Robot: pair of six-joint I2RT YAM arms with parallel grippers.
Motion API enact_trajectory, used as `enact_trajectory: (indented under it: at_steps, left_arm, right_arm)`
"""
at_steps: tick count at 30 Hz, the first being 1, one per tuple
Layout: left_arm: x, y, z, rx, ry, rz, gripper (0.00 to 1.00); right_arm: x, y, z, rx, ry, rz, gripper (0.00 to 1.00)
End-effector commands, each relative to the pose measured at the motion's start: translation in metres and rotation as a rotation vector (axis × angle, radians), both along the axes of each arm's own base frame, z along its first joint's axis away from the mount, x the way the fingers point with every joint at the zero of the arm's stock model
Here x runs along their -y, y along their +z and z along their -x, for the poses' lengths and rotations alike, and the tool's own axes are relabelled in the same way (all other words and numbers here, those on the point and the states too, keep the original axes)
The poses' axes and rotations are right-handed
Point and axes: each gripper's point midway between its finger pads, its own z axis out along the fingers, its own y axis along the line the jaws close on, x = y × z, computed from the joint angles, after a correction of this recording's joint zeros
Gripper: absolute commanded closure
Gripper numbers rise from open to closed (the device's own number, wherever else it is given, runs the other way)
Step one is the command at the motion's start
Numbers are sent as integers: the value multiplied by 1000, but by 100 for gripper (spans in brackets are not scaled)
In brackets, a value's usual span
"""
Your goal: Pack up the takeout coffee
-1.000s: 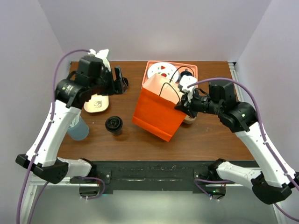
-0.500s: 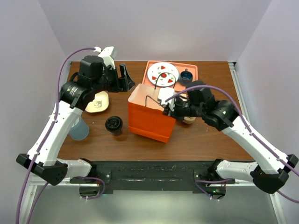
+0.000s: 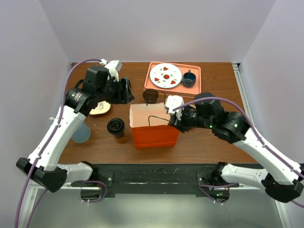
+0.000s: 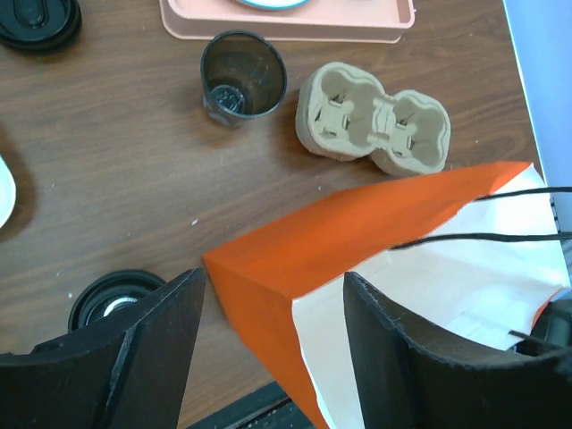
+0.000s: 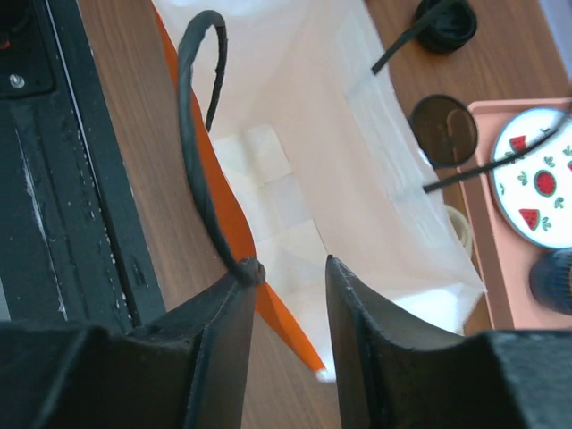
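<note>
- the takeout coffee [image 3: 115,126] stands upright with its black lid on, on the bare table [image 3: 95,147], left of the orange bag [image 3: 154,135] and apart from it; nothing touches it
- the left gripper [image 4: 273,281] hangs above the bag's far left corner; its fingers are spread wide and hold nothing
- the bag stands upright with its mouth open upward; its white inside shows in the right wrist view
- behind the bag, an empty dark cup [image 4: 243,76] stands without a lid, and a cardboard cup carrier [image 4: 374,125] lies just beside it
- the right gripper [image 5: 290,268] is at the bag's right rim; the rim passes between its fingers and the end of a black handle [image 5: 198,134] touches one finger; I cannot tell if the fingers pinch the paper
- the pink tray [image 3: 197,69] is at the far side, near the middle
</note>
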Motion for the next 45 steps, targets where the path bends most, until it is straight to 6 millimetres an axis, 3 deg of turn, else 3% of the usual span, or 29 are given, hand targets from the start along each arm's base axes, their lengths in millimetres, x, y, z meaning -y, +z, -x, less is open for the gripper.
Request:
enact_trajectory:
  at_steps: [1,5,8,9,10,12,13,14,17,20,24,26,29,33,36,37,38,40,42,44,45]
  left_arm:
    - [-11,12,23,19,-5,6,32]
    - [-15,6,49,-46,-33,21,31]
    - [-15,-6,70,-117,-57,36,30]
    - [-15,-9,74,-132,-63,39,30]
    - [-15,-16,79,-159,-70,40,31]
    - [-14,-20,84,-174,-80,45,31]
    - [-11,-21,85,-178,-93,58,31]
    - [-9,-21,85,-178,-99,67,31]
    - [-2,-19,84,-180,-123,94,31]
    - [0,-16,84,-177,-130,103,31]
    - [-2,-19,83,-180,-127,90,31]
    - [-2,-26,80,-181,-126,76,31]
    - [-2,-35,72,-181,-130,47,32]
    - [-1,-35,64,-165,-139,22,40]
    - [1,-30,62,-163,-140,28,57]
    - [1,-32,63,-176,-144,27,67]
    - [2,-32,63,-181,-147,28,72]
    - [2,-35,66,-200,-151,27,79]
    - [2,-35,69,-209,-160,26,82]
    - [1,-33,69,-210,-162,18,84]
    - [1,-31,70,-209,-163,21,84]
  right_arm:
    - [1,49,9,-27,-80,-186,55]
    - [-4,75,21,-145,-126,-326,49]
    - [0,95,-3,-235,-366,-441,52]
    - [6,94,-10,-257,-445,-448,53]
    - [19,107,-27,-224,-581,-482,54]
    - [25,95,-42,-268,-744,-462,57]
    - [40,107,-54,-235,-865,-507,57]
    - [41,101,-65,-229,-932,-481,57]
    - [71,103,-81,-159,-1135,-480,58]
    - [98,94,-98,-157,-1277,-472,60]
    - [130,64,-118,-198,-1391,-410,60]
    - [148,39,-125,-207,-1452,-327,60]
    - [159,1,-131,-260,-1497,-233,61]
    - [147,-40,-144,-342,-1421,-137,56]
    - [130,-70,-152,-380,-1229,22,51]
    - [126,-79,-153,-369,-1134,95,51]
    - [117,-96,-155,-423,-1070,130,50]
    - [115,-108,-161,-438,-1011,180,50]
    - [106,-127,-166,-500,-945,201,50]
    - [107,-134,-173,-522,-966,220,50]
    - [113,-152,-174,-566,-1004,283,51]
